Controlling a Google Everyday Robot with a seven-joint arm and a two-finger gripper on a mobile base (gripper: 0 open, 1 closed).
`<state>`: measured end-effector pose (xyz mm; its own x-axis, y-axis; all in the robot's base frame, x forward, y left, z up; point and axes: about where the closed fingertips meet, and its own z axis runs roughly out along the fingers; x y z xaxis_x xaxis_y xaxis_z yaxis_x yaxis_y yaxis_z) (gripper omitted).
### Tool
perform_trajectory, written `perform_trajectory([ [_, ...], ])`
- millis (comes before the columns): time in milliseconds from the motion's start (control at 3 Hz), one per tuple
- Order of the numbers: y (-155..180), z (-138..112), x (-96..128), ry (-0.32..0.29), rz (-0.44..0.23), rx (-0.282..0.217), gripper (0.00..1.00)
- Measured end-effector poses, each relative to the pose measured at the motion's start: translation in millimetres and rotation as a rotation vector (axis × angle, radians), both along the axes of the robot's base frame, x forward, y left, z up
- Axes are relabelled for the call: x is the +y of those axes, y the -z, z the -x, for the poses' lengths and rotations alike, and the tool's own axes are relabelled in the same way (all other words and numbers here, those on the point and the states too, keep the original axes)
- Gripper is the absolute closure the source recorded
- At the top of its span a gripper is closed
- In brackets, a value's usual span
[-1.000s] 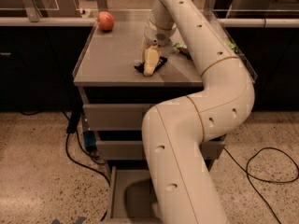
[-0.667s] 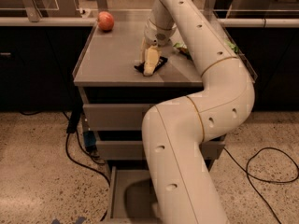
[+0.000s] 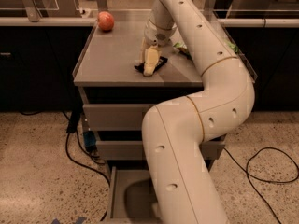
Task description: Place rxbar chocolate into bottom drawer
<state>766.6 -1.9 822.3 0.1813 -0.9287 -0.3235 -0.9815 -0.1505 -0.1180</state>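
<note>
The rxbar chocolate (image 3: 160,62), a small flat black wrapper, lies on the grey cabinet top (image 3: 112,55) near its front middle. My gripper (image 3: 150,64) points down from the white arm and sits right on the bar, covering its middle, so black shows on both sides of it. The bottom drawer (image 3: 125,196) is pulled out at floor level. Its plain grey floor shows, and my arm's lower link hides its right part.
A red apple (image 3: 106,20) sits at the cabinet top's back left. A green-and-white chip bag (image 3: 181,48) lies behind the arm on the right. Two shut drawers (image 3: 112,117) are above the open one. Black cables (image 3: 261,164) trail on the speckled floor on both sides.
</note>
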Motion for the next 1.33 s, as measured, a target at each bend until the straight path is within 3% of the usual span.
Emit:
perform_trajectory([
  [1333,7.5,0.0,0.0,0.0,0.0,0.0,1.0],
])
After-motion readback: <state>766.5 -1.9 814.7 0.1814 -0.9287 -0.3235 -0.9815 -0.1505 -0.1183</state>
